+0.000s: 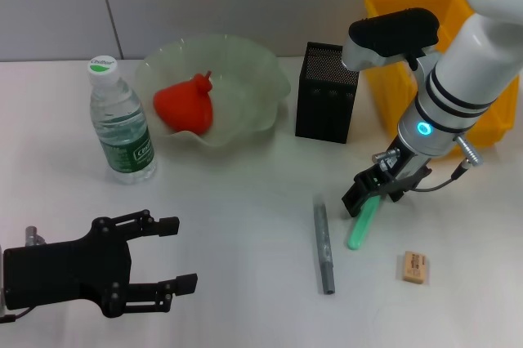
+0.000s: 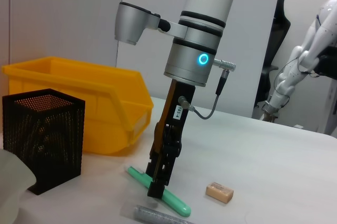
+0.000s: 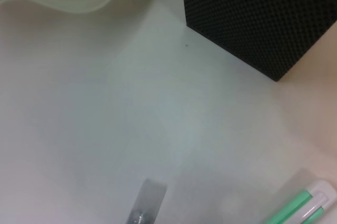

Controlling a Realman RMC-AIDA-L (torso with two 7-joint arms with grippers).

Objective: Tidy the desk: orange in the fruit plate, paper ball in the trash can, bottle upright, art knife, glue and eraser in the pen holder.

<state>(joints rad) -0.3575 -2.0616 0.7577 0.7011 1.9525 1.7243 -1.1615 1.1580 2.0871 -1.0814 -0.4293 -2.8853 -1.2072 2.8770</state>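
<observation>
My right gripper [image 1: 369,201] [image 2: 160,187] is down at the table, open, its fingers either side of the green art knife [image 1: 358,229] [image 2: 176,203] lying flat. The grey glue stick [image 1: 324,250] lies just left of it, and the tan eraser [image 1: 413,267] [image 2: 219,192] is to the right. The black mesh pen holder [image 1: 327,95] [image 2: 45,134] stands behind them. In the pale green fruit plate [image 1: 253,78] rests the orange [image 1: 186,107]. The bottle [image 1: 121,127] stands upright at left. My left gripper [image 1: 181,254] sits open at the front left, holding nothing. The paper ball is out of view.
The yellow trash can [image 1: 384,87] [image 2: 79,108] stands at the back right, behind my right arm and beside the pen holder. White tabletop stretches between my left gripper and the glue stick.
</observation>
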